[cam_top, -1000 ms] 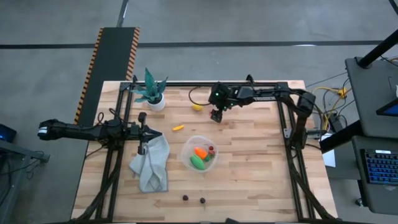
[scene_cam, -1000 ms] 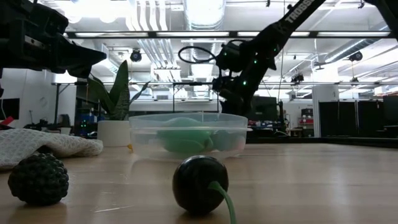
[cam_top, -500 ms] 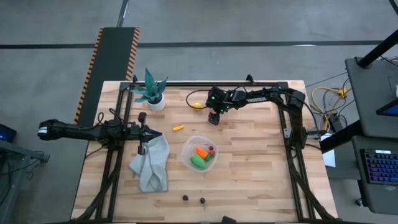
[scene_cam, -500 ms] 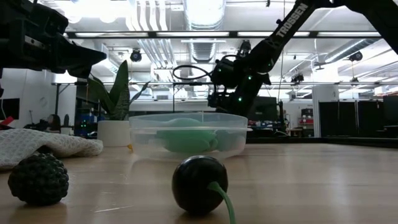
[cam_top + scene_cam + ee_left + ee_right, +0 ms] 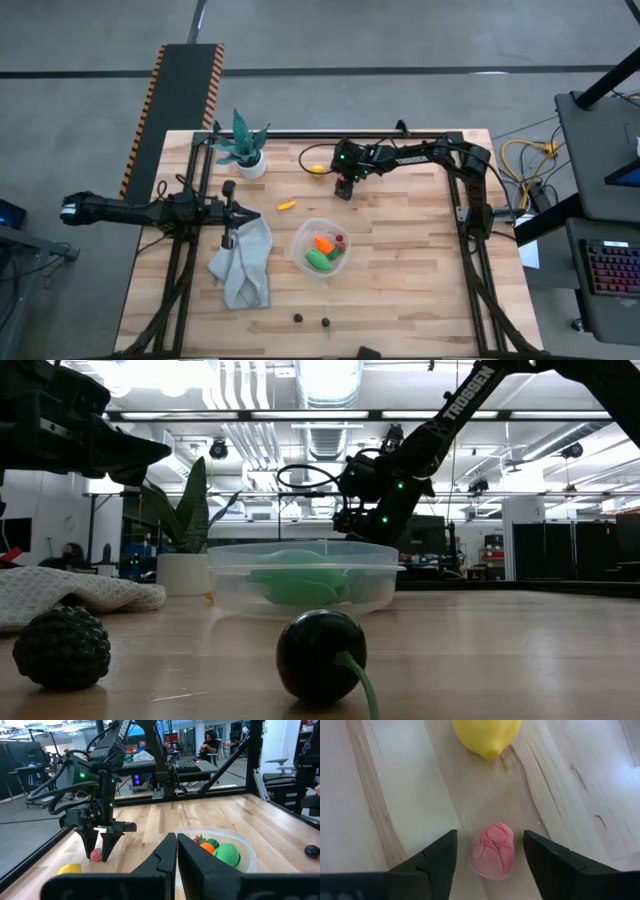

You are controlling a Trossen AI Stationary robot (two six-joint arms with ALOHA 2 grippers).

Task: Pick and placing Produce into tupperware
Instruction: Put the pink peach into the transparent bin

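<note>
Pink piece [image 5: 492,851] between right end effector [image 5: 490,862] fingers

One clear round tupperware [image 5: 322,249] stands on the one wooden bench [image 5: 400,290]. Four produce pieces lie inside it: one orange carrot [image 5: 322,244], one green oval piece [image 5: 317,260] and two small red pieces [image 5: 340,240]. Five produce pieces lie loose on the bench: one yellow lemon [image 5: 317,170], one pink-red piece [image 5: 492,850], one small yellow-orange piece [image 5: 286,205] and two dark pieces, a bumpy one [image 5: 61,646] and a smooth one with a green stem [image 5: 322,656]. There is one potted plant [image 5: 243,147] and one grey-green cloth [image 5: 243,263]. Two arms are present, each with one end effector: left [image 5: 228,212], right [image 5: 343,189].
</note>
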